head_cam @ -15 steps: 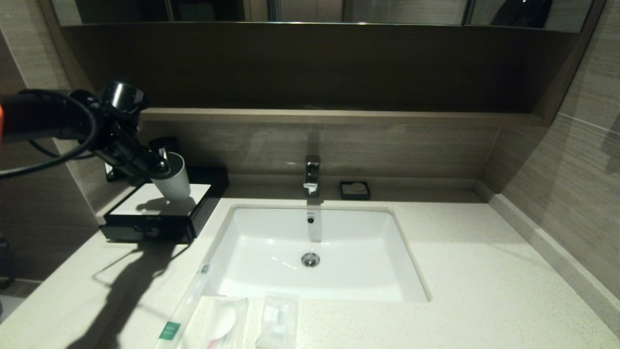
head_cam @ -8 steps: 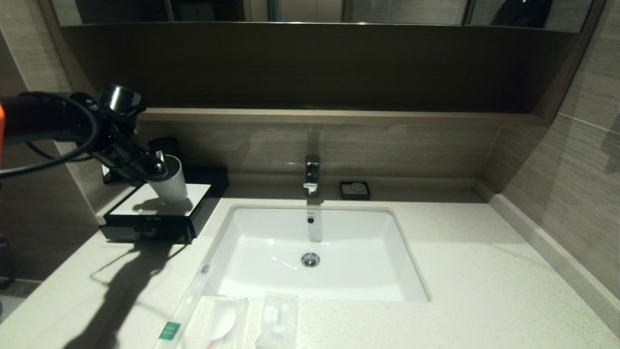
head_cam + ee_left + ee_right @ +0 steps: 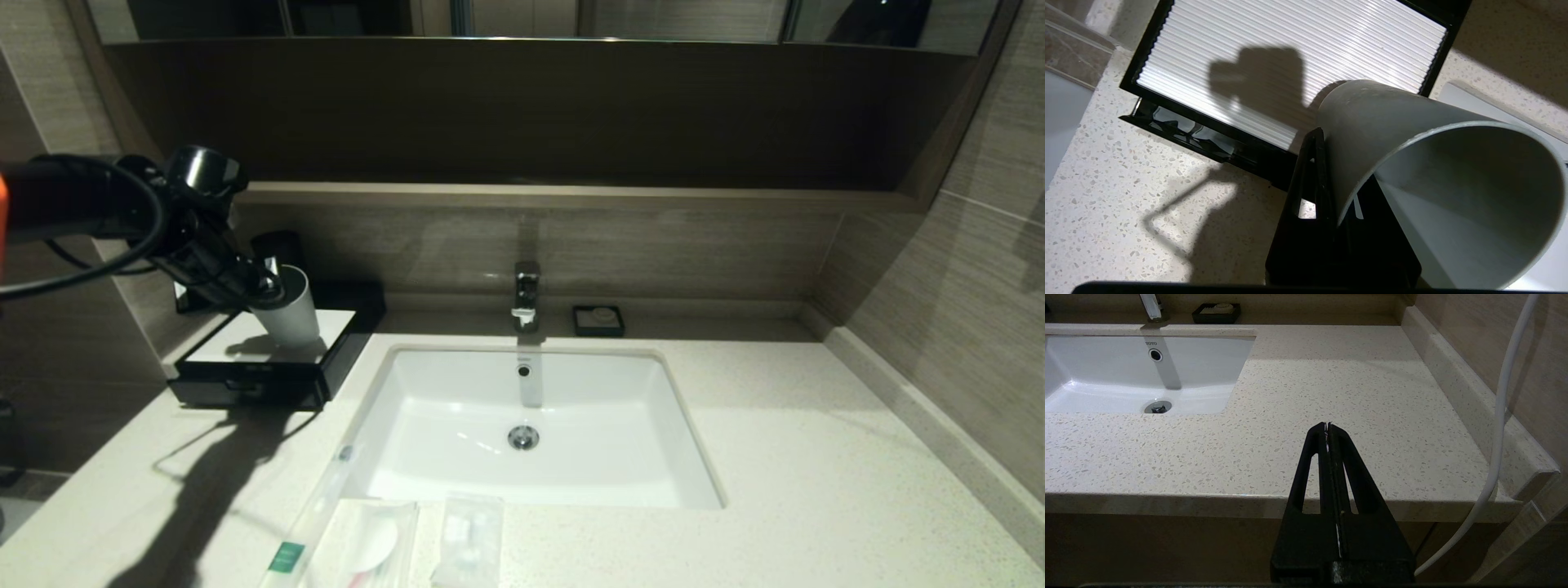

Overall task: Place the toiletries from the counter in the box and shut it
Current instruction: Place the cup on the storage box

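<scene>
My left gripper (image 3: 269, 286) is shut on the rim of a grey plastic cup (image 3: 291, 314), one finger outside the wall and one inside. The cup (image 3: 1412, 163) hangs tilted, its base close over the white ribbed top of the black box (image 3: 245, 363) at the back left of the counter (image 3: 816, 490). The toiletries lie at the counter's front edge: a long thin packet (image 3: 314, 510) with a green label, a flat packet (image 3: 367, 543) with a white disc, and a small packet (image 3: 467, 543). My right gripper (image 3: 1327, 425) is shut and empty, before the counter's front edge (image 3: 1351, 396).
A white sink basin (image 3: 392, 384) is set into the middle of the counter, with a chrome faucet (image 3: 526, 296) behind it. A small black dish (image 3: 598, 320) stands right of the faucet. Walls close off the back and right. A white cable (image 3: 1502, 416) hangs beside my right gripper.
My left gripper and the cup have sunk slightly over the box top. Nothing else has moved.
</scene>
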`<state>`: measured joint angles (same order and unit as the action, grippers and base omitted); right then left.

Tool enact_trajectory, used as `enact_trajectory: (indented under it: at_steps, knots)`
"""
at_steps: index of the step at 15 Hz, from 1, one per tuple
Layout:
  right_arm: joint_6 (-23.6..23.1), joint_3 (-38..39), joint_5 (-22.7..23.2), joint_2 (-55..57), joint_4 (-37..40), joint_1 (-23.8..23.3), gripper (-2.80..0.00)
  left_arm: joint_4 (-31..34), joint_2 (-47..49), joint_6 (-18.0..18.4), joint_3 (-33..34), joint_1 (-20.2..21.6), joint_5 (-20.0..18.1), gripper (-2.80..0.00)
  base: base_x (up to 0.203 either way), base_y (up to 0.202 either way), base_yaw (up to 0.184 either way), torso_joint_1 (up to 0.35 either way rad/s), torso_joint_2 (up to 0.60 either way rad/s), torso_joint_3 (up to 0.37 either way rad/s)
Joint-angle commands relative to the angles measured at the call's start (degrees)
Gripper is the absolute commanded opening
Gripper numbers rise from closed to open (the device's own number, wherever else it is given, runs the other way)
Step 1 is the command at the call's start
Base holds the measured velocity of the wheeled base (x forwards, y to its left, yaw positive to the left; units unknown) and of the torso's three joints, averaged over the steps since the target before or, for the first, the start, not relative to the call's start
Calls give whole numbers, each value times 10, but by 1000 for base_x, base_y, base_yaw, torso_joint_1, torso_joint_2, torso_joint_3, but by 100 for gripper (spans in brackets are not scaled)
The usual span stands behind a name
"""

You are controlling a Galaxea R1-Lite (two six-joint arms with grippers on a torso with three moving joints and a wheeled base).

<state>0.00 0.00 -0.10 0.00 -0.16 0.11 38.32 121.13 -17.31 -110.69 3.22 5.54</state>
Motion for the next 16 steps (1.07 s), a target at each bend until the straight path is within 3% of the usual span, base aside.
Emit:
enact_trajectory:
  at_steps: [1, 16]
  knots:
    - [0, 1, 0, -1, 0, 0, -280, 4, -4, -2, 0, -2, -4, -280, 0, 0, 0, 0, 0, 0]
    - [0, 1, 0, -1, 0, 1, -280, 4, 15, -8, 0, -1, -6, -280, 0, 0, 0, 0, 0, 0]
